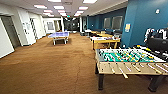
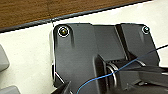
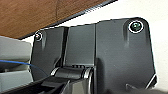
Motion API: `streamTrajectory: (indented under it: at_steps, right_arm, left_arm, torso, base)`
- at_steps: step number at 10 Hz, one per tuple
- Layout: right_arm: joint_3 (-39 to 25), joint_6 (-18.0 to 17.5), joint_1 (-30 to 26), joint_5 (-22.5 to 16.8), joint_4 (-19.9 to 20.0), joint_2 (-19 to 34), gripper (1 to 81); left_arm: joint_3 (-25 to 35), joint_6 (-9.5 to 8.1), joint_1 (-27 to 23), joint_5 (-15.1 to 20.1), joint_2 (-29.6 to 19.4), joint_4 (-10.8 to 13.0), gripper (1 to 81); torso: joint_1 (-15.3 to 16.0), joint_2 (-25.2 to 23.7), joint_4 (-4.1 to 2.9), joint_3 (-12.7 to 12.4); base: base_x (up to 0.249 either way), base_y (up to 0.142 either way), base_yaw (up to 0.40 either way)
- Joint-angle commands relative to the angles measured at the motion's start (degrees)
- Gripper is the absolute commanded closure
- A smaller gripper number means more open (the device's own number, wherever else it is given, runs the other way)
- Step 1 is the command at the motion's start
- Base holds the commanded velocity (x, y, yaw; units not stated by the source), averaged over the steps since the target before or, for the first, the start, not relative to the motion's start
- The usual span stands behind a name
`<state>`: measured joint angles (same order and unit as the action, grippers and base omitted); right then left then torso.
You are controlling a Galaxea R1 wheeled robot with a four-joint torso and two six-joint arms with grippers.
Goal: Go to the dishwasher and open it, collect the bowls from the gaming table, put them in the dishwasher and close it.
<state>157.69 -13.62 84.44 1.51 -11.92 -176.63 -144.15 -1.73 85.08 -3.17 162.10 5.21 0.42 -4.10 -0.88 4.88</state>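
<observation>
The gaming table, a table-football table with a green field and rods with pale handles, stands close at my right on dark legs. No bowl can be made out on it from here. The dishwasher is out of view. In both wrist views the arms' dark plates lie over my white body, with brown carpet beyond.
Brown carpet stretches ahead down a long hall. A blue table-tennis table stands far ahead on the left. Yellow wood tables line the blue wall on the right. A person sits behind a dark screen. White walls and doors run along the left.
</observation>
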Motion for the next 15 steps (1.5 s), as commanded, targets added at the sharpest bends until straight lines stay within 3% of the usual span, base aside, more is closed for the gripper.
streamTrajectory:
  at_steps: [1,6,9,15]
  right_arm:
    - [-0.37,0.09,-3.27,-2.65,-0.91,-0.77,1.0]
    - [-0.37,0.17,-3.27,-2.65,-1.08,-0.77,1.0]
    - [-0.46,0.17,-3.27,-2.65,-1.09,-0.77,1.0]
    - [-0.37,-0.45,-2.92,-2.57,-0.65,-0.68,1.0]
  left_arm:
    - [-0.08,-0.03,-2.94,2.82,-1.07,-0.20,1.0]
    - [-0.08,-0.03,-2.85,2.91,-0.98,-0.20,1.0]
    - [-0.08,-0.11,-2.85,2.91,-0.98,-0.20,1.0]
    - [-0.43,-0.20,-2.76,2.99,-0.11,-0.02,1.0]
  torso:
    - [0.00,0.00,0.00,0.00]
    - [0.02,0.00,0.00,0.02]
    - [0.00,0.00,0.00,0.00]
    - [-0.02,0.00,0.00,0.00]
  base:
    - [0.000,0.000,0.350]
    - [0.000,0.000,0.350]
    - [-0.067,0.193,0.000]
    - [0.000,0.000,0.000]
